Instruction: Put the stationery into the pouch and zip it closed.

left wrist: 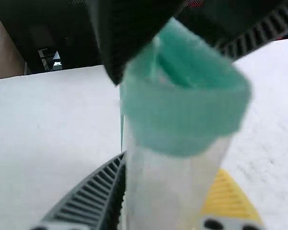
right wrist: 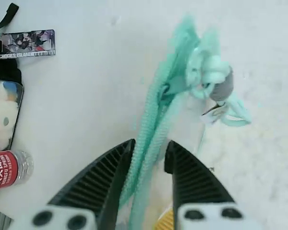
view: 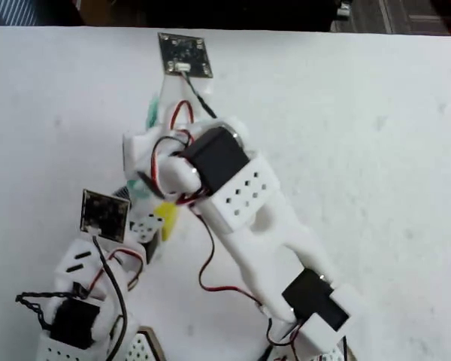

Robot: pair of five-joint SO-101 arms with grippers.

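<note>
With the left gripper (left wrist: 122, 120) clamping the pouch (left wrist: 182, 120), the right gripper (right wrist: 150, 146), fingers pinching the zip (right wrist: 158, 115), should pull straight along it.

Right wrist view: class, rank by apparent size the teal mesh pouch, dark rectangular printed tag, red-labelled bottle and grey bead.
1. Teal mesh pouch
2-3. Dark rectangular printed tag and red-labelled bottle: alike, bottle cut off by the frame.
4. Grey bead

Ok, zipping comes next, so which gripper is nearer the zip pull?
Right. The right gripper is at the pouch with the pull just ahead of it; the left gripper holds the pouch farther from the pull.
</note>
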